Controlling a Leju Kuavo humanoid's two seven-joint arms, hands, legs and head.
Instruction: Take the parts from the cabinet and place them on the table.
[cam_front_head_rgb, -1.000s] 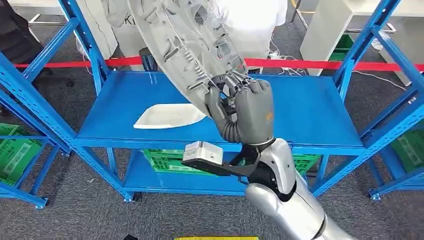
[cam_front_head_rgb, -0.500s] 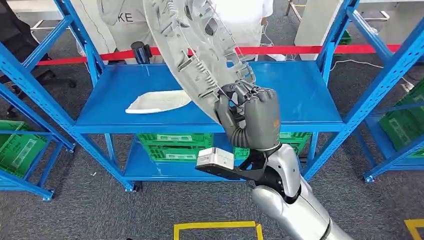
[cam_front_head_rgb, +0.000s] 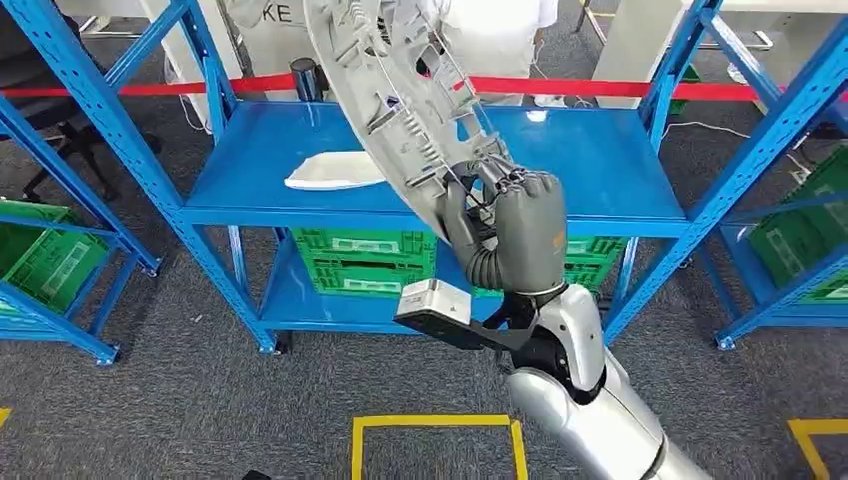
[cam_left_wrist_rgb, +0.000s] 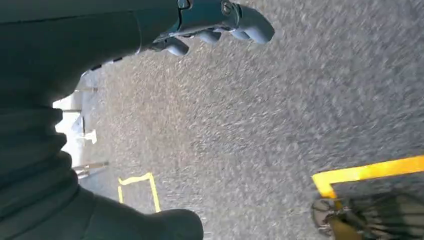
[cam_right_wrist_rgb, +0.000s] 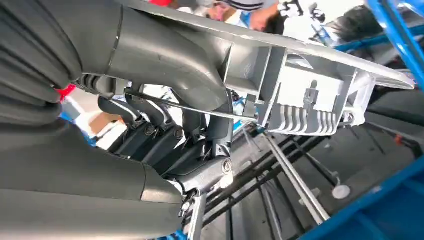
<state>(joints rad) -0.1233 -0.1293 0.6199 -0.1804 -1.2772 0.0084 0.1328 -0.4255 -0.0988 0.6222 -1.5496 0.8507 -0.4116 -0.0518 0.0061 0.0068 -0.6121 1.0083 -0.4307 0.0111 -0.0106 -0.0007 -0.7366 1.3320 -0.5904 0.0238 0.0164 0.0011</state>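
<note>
Right hand (cam_front_head_rgb: 510, 232) grips the big grey ribbed part (cam_front_head_rgb: 395, 95) by its lower edge, lifted clear above the blue shelf (cam_front_head_rgb: 610, 170). One white part (cam_front_head_rgb: 335, 172) left on the shelf. No tabletop visible; placement not done. Left hand (cam_left_wrist_rgb: 215, 22) hangs empty, fingers loosely curled.

In the head view, the grey ribbed part (cam_front_head_rgb: 400, 90) I held ran past the top edge. My left wrist view of the floor (cam_left_wrist_rgb: 250, 125) was motion-blurred. People behind the shelf (cam_front_head_rgb: 600, 160) were cut off.
</note>
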